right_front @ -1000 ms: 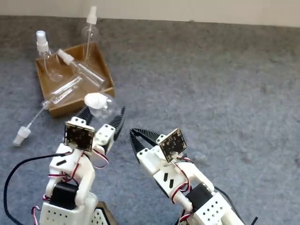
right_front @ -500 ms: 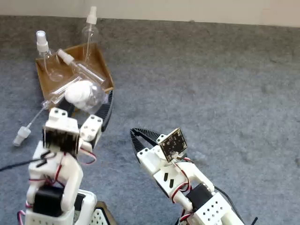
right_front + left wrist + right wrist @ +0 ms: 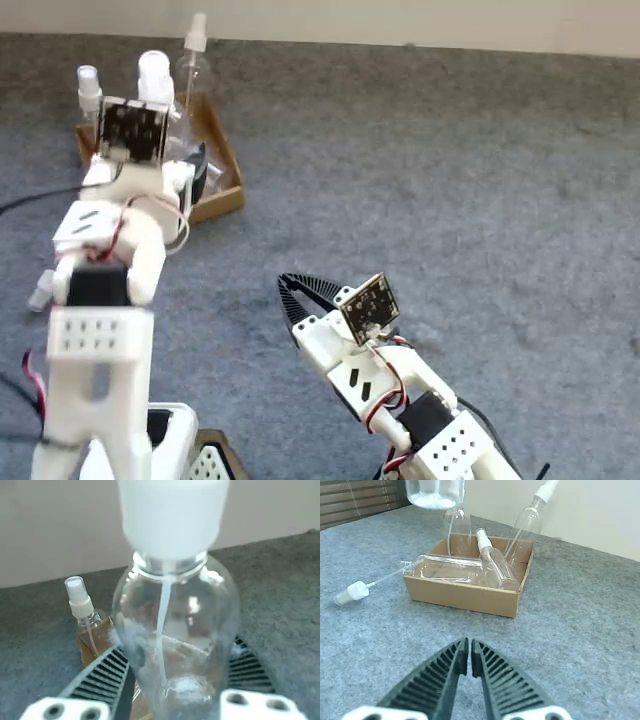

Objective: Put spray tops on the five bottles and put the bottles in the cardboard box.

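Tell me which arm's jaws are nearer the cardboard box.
Left arm. Its jaws hold a bottle above the cardboard box; the right arm has shut jaws well short of it.

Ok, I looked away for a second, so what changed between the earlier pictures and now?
The left gripper, jaws shut on the round bottle, carried it from in front of the cardboard box forward, so that it now hangs above the box. The right gripper kept still, jaws shut, and the loose spray top stayed on the carpet.

left pincer [image 3: 175, 680] high, clasping bottle [image 3: 175, 610], right pincer [image 3: 470, 646] low, closed
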Motion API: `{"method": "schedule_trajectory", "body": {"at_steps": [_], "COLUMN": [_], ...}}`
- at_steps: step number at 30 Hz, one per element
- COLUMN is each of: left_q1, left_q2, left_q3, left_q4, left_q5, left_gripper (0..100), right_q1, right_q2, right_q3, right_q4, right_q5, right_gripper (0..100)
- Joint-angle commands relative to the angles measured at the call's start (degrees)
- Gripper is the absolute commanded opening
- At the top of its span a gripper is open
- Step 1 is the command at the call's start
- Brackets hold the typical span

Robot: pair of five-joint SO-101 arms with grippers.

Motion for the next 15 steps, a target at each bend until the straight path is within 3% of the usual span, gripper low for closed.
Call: {"method": "schedule_trajectory", "body": {"at_steps": [1,12,15], "left_q1": [-0.8,-3.7,-5.3], "left_q2": [10.5,33.5,37.8], "left_q3": [-6.6,-7.6,-7.6], "left_q4": [-0.4,-17.9,-22.9], "left_q5": [-0.3,-0.2,4.9], "left_gripper": [12,12,12], "right_q1": [0.7,0.7,0.7], "right_q2": [-0.3,-0.3,-0.3], "right_q3": [6.0,6.0,6.0], "right_q4": [-0.4,-0.4,-0.4], "right_q5": [-0.5,-0.5,-0.5], "right_gripper": [1.2,1.2,1.2]}}
